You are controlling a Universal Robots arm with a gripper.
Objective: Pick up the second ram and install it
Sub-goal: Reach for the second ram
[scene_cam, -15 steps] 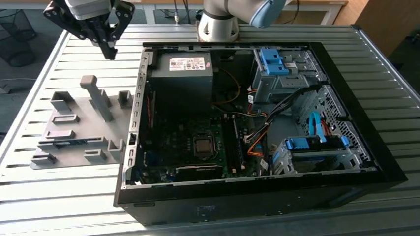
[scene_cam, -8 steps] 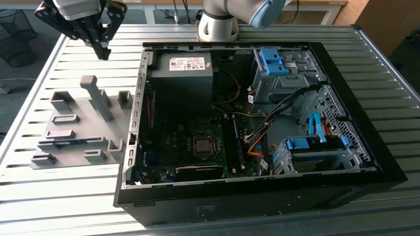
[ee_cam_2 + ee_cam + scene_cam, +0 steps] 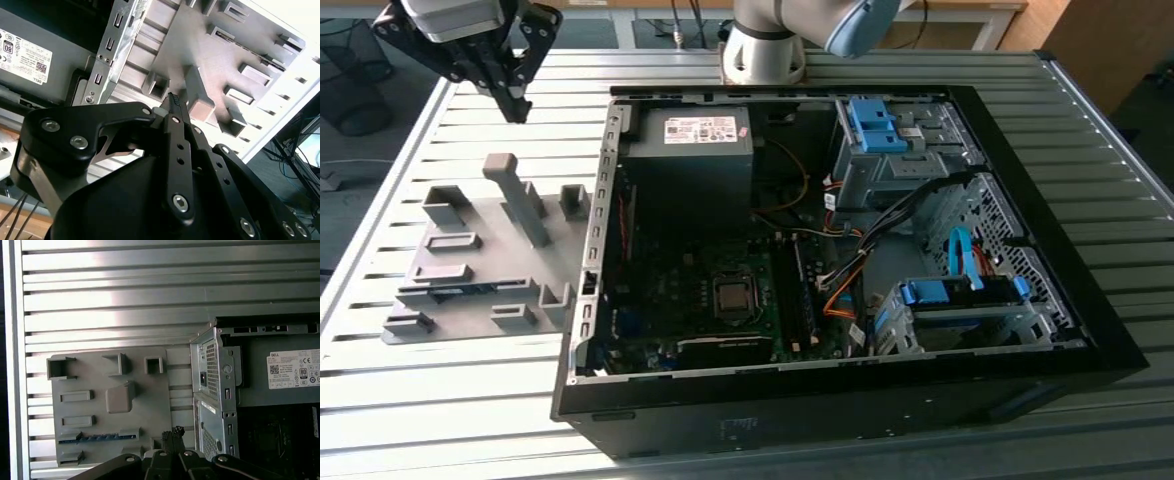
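On the exterior view's left my gripper [image 3: 518, 108] hangs in the air above the slatted metal table [image 3: 440, 420]; its fingers are pressed together with nothing between them, and both wrist views show the tips meeting at one dark point [image 3: 173, 98] [image 3: 173, 432].

Below it on the table lies the grey fixture plate [image 3: 480, 270], with raised blocks and one tall upright post [image 3: 520, 200]. The second ram [image 3: 454, 289] stands on its long edge in a long slot of that plate, a thin blue strip, well apart from the gripper and untouched; in the first wrist view I see it as a blue line [image 3: 95, 438] along the plate [image 3: 100, 410], near one edge.

Just beside the plate, toward the exterior view's right, stands the open computer case [image 3: 1067, 330], lying on its side with the panel off. Inside it I see the power supply [image 3: 694, 150] with its pale label, then the motherboard [image 3: 734, 300] below it. Farther right sit the blue-tabbed drive cages [image 3: 961, 292], with bundled cables running between them. The arm's base [image 3: 767, 50] stands behind the case.
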